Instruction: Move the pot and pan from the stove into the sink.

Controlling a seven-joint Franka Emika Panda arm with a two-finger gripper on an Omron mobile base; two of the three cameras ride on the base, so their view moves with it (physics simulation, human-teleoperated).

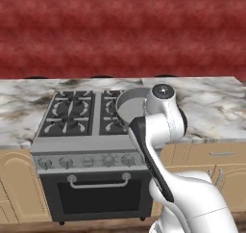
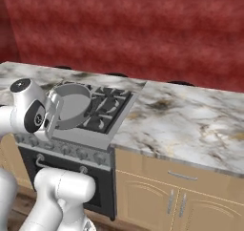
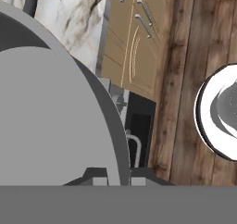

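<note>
Grey metal pot [image 2: 71, 103]: lifted, tilted on its side above the stove [image 1: 72, 126], near its front right burner. Gripper [image 3: 115, 179]: jaws narrow, pinching the pot's rim. Marbled counter [image 2: 190, 120] beside the stove.

The arm's white wrist covers the right half of the pot [image 1: 129, 101] in the left base view, along with the stove [image 1: 72, 112] burners behind it. In the right base view the wrist hides the pot's near wall and the gripper itself. In the hand view the pot's rim and inside run off the left edge and behind the bottom band, and the fingertips [image 3: 95, 177] barely clear the bottom band, so the grip point is unclear.
</note>
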